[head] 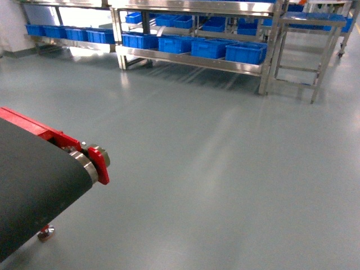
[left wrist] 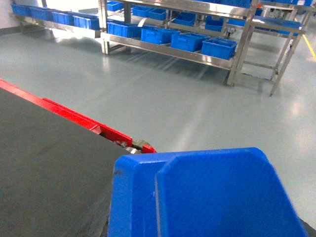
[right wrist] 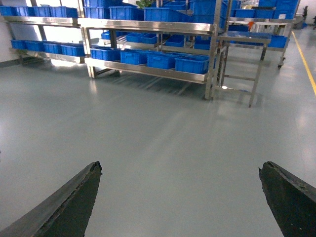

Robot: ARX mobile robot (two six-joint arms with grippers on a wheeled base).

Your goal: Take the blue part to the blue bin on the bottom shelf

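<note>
R gripper [right wrist: 180,197] jaws wide apart, nothing between. L gripper's jaws can't be made out; blue part [left wrist: 207,197] fills L wrist view by belt [left wrist: 44,168]. Bins [head: 194,46] on bottom shelf [head: 191,61], well off.

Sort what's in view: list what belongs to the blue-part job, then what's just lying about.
Belongs to the job:
- blue bins on the bottom shelf; which one is the target is unclear
- blue object filling the left wrist view, possibly the part
- right claw, open

Just lying about:
- conveyor belt
- steel step frame
- upper-shelf bins
</note>
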